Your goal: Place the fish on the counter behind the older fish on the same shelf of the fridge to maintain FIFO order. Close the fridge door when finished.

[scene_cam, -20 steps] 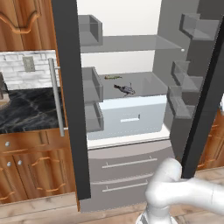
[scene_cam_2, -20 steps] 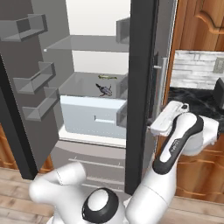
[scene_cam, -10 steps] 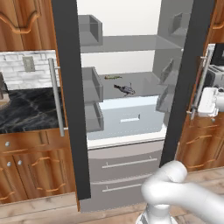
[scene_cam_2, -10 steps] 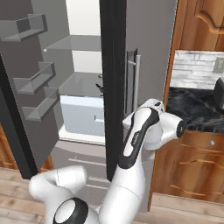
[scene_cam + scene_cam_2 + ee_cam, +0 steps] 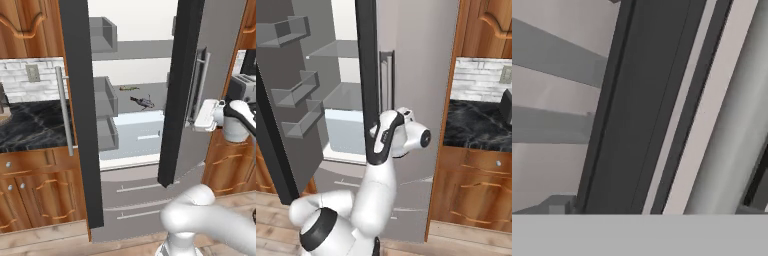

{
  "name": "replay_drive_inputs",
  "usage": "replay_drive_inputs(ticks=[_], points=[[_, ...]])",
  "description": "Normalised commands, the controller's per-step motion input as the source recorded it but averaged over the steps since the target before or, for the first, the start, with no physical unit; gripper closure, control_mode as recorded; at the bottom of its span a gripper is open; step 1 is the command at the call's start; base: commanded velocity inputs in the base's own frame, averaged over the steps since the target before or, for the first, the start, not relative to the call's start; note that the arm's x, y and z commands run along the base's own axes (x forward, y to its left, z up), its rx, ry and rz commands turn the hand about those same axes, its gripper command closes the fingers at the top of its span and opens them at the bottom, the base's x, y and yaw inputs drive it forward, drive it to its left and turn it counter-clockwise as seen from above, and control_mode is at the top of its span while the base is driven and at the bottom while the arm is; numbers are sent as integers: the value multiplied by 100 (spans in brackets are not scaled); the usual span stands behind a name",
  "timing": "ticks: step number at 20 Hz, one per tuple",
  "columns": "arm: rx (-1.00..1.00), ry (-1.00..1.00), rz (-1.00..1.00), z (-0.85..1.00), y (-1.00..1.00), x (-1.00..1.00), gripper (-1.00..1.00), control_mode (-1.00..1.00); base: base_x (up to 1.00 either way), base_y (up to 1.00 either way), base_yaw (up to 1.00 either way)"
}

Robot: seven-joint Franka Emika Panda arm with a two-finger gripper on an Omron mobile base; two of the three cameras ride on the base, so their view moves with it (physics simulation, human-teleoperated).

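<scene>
Two fish [image 5: 142, 102] lie on the grey shelf [image 5: 160, 97] inside the fridge [image 5: 220, 60], well apart from our pincer [image 5: 196, 120], which presses at the half-closed right door's outer face beside its handle [image 5: 200, 85]; we cannot tell how wide it stands.

Carved wooden cabinets [image 5: 35, 200], a white brick backsplash [image 5: 25, 80] and wood-plank floor [image 5: 466, 240].

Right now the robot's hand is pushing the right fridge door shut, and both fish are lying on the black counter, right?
Not quite. The hand is at the right fridge door, but both fish, one nearer and one behind it, lie on the grey shelf inside the fridge, not on the black counter. The left base view shows this.
</scene>
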Motion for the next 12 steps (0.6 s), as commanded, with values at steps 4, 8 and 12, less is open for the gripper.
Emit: replay_drive_inputs(ticks=[4, 8, 12], points=[[8, 4, 49, 0, 0, 64, -100, -100, 0, 0, 0], [10, 0, 46, 0, 0, 66, -100, -100, 0, 0, 0], [7, -9, 24, 0, 0, 28, -100, -100, 0, 0, 0]])
